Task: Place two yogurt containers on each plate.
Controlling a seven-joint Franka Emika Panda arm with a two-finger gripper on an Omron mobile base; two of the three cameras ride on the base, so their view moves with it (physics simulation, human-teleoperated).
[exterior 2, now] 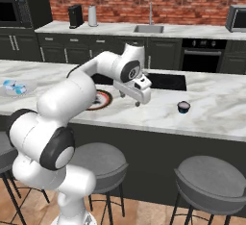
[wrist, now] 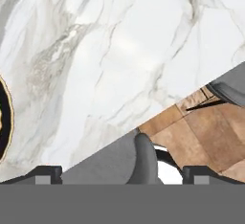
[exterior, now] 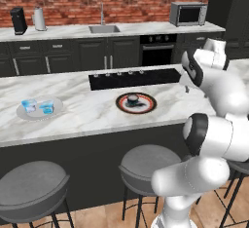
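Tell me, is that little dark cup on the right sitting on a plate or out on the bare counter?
Out on the counter. The dark cup stands alone on the marble, well right of the red-rimmed plate and the pincer.

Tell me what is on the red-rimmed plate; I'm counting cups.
One dark yogurt cup sits on the red-rimmed plate. In the right base view the arm covers most of that plate.

I see two light blue yogurt cups [exterior: 38, 106] upright on the pale plate [exterior: 57, 108]. One dark cup [exterior: 132, 98] sits on the red-rimmed plate [exterior: 151, 103]; another dark cup [exterior 2: 183, 106] stands well right of that plate.
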